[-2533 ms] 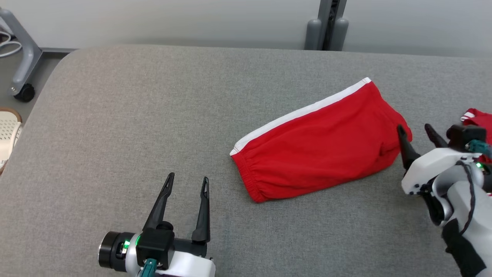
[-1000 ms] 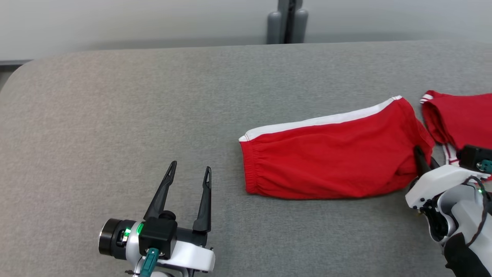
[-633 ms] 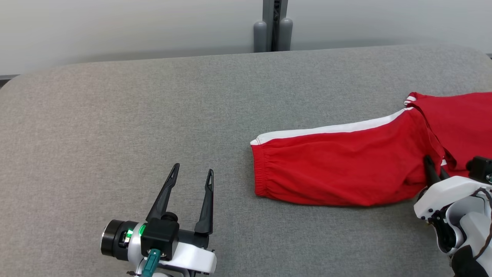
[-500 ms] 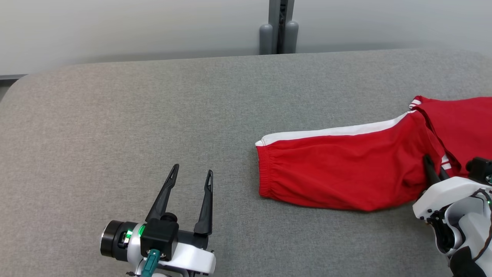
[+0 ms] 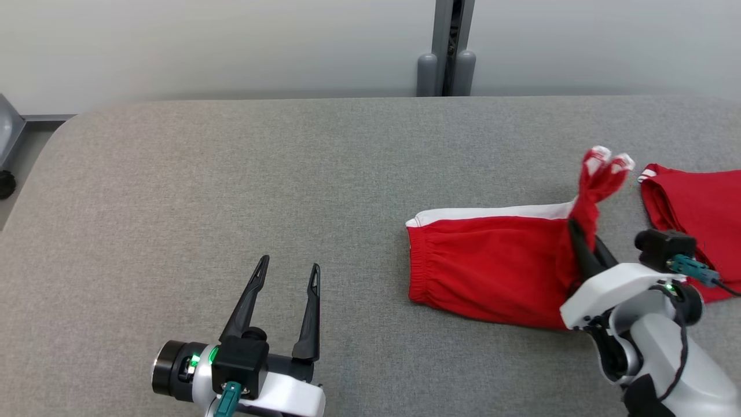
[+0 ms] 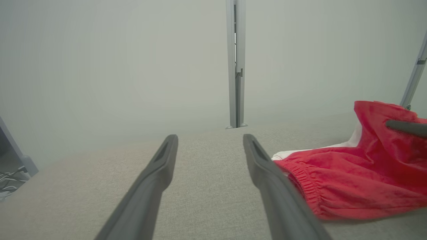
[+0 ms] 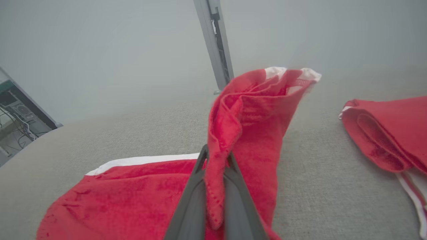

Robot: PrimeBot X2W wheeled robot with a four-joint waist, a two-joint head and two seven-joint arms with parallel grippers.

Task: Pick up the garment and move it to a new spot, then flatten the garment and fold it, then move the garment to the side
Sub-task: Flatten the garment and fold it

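The garment (image 5: 492,266), red shorts with a white side stripe, lies folded on the grey padded table (image 5: 231,174), right of centre. My right gripper (image 5: 586,246) is shut on its right end, which stands up in a bunched peak with white hem tips (image 5: 605,157). In the right wrist view the red cloth (image 7: 247,116) is pinched between the fingers of the right gripper (image 7: 215,156). My left gripper (image 5: 288,266) hovers open and empty at the lower left, well apart from the garment. In the left wrist view the left gripper (image 6: 208,140) has the garment (image 6: 350,180) to its right.
A second red garment (image 5: 694,208) with white stripes lies at the table's right edge, close behind my right wrist, and is seen also as a red garment (image 7: 390,126) in the right wrist view. A grey post (image 5: 448,58) stands behind the table. The table's rounded left corner (image 5: 63,127) drops off to the floor.
The head camera has shifted. My right gripper, open 2.5 s ago, has shut on the garment's right end, raised it and carried it left, bunching the cloth. The left gripper has stayed put.
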